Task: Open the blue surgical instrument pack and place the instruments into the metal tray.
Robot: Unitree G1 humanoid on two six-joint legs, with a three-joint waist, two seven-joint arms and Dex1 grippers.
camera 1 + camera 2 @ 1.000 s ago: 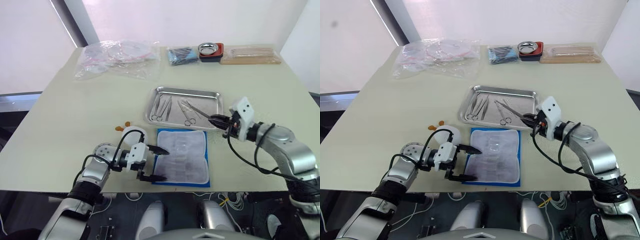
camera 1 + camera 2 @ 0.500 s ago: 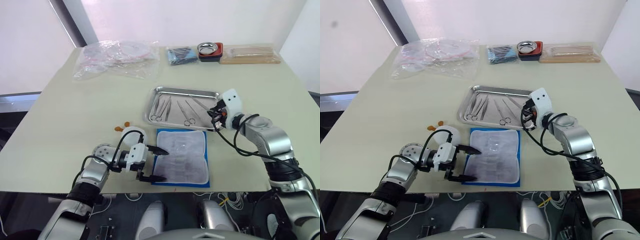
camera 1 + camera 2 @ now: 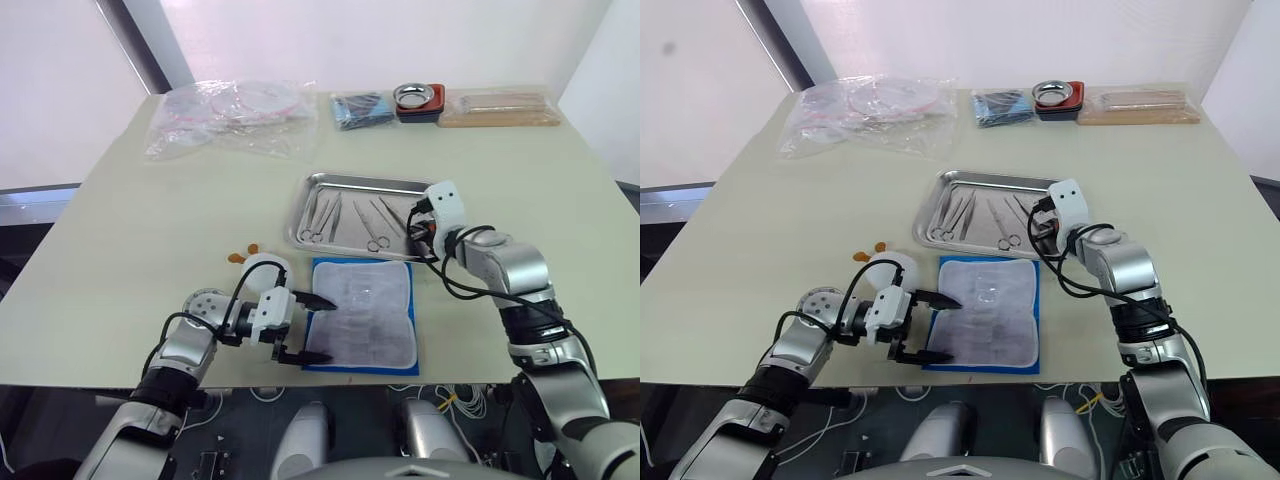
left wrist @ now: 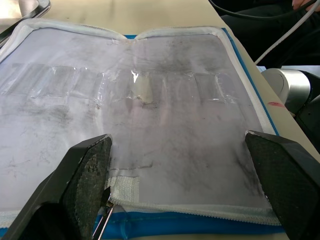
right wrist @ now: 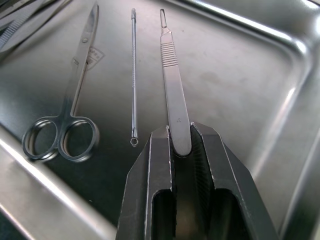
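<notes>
The right pincer (image 5: 181, 145) has swung in over the shallow shiny steel tray (image 3: 322, 182) since 1 second ago and grips a slim silver scalpel handle (image 5: 171, 80) low inside it, beside the ring-handled scissors (image 5: 70, 120); release seems next; the left pincer (image 3: 308, 327) gapes over the opened blue pack (image 3: 365, 312), apparently empty.

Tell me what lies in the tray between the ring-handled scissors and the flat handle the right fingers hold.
In the right wrist view, one thin silver probe with a small eyelet lies between the ring-handled scissors and the flat scalpel handle, on the shiny steel tray.
</notes>
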